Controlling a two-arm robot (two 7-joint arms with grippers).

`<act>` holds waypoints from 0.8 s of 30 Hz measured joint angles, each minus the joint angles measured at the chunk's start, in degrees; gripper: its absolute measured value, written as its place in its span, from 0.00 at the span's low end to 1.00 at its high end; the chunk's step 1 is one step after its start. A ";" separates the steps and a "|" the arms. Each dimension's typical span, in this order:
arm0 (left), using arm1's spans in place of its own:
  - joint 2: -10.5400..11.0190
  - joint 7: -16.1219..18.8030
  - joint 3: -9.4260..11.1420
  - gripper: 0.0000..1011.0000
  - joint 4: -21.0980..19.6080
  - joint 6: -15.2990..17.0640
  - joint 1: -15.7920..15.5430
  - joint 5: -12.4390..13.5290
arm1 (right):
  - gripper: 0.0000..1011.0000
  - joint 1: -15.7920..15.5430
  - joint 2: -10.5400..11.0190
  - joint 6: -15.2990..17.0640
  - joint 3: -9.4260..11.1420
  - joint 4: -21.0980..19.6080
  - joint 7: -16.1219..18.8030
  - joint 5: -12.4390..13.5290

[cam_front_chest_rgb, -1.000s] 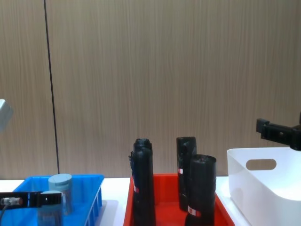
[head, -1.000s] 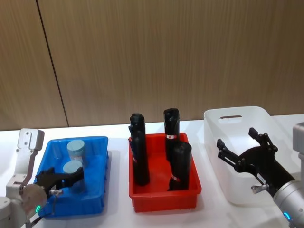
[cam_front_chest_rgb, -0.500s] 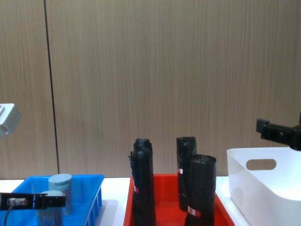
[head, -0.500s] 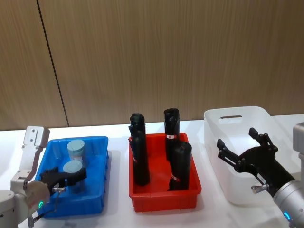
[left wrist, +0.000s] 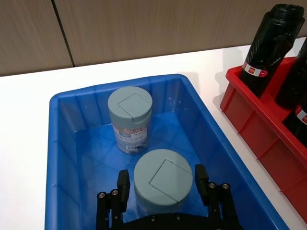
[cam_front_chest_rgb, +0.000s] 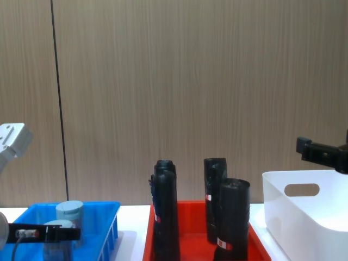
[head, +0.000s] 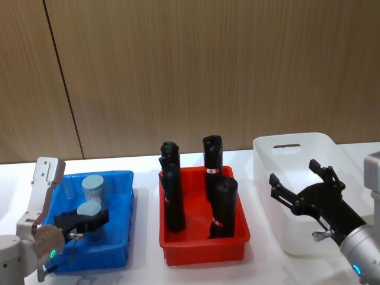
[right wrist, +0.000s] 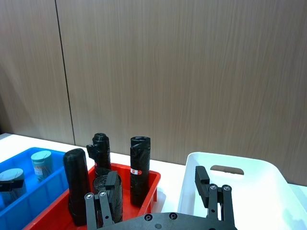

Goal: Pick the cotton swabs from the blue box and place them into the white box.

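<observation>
Standing upright in the near half of the blue box (left wrist: 62, 158), the nearer cotton swab jar (left wrist: 163, 178) sits squarely between the spread fingers of the left gripper (left wrist: 162, 178). They flank its wall just below the lid, reaching in from the robot's side, and a narrow gap seems to show on each flank. The second jar (left wrist: 130, 117) stands just behind it, apart. The white box (head: 294, 142) lies well to the right, beyond the red tray (head: 202, 244) of black rolls (head: 172, 190). The right gripper (head: 293, 172) hangs spread above its near part.
</observation>
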 joint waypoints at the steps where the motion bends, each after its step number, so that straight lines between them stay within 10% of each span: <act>1: -0.03 -0.11 0.01 0.86 0.09 -0.10 -0.05 0.03 | 0.99 0.00 0.00 0.00 0.00 0.00 0.00 0.00; 8: -0.30 -0.66 0.11 0.67 0.88 -0.95 -0.40 0.45 | 0.99 0.00 0.00 0.00 0.00 0.00 0.00 0.00; 24: 0.64 -0.34 -0.03 0.66 -3.20 -4.52 1.46 2.34 | 0.99 0.00 0.00 0.00 0.00 0.00 0.00 0.00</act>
